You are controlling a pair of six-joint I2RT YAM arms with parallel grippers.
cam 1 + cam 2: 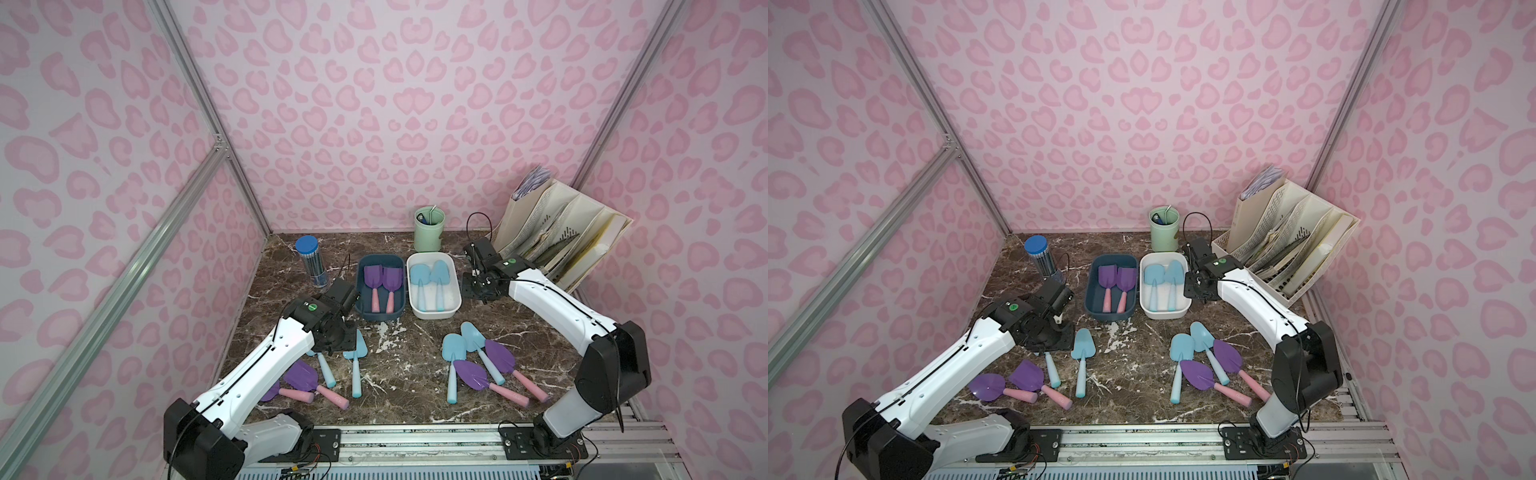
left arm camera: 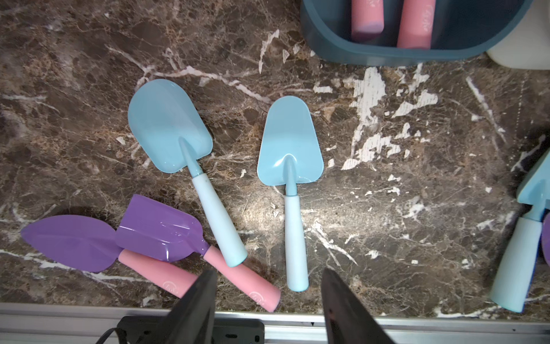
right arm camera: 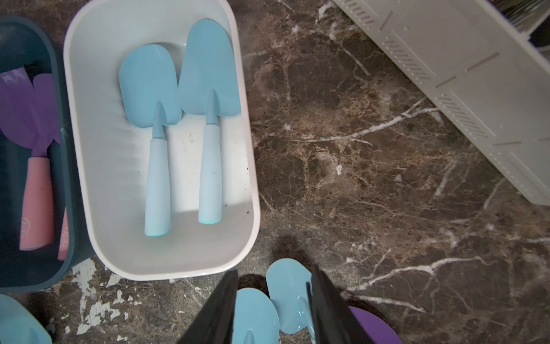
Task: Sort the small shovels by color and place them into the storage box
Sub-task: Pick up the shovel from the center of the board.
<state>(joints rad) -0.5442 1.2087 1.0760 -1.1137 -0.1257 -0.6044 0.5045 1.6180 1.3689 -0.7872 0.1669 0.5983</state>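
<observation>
Shovels are partly sorted: two purple shovels [image 1: 372,274] lie in the dark blue box [image 1: 380,318], and two light blue shovels [image 1: 419,274] lie in the white box [image 1: 434,315]. Eight more lie loose on the marble table [image 1: 399,374], four near each arm. The left gripper [image 2: 268,274] hangs wide and empty over its group. The right gripper [image 3: 273,272] is narrower, also empty, beside the white box

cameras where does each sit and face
Top views: high behind the bases, looking down at the table; left arm and right arm show.
Left wrist: on that arm, looks down past the left gripper at loose shovels.
Right wrist: on that arm, looks down past the right gripper into the white box.
Shared: both wrist views catch the blue box.
</observation>
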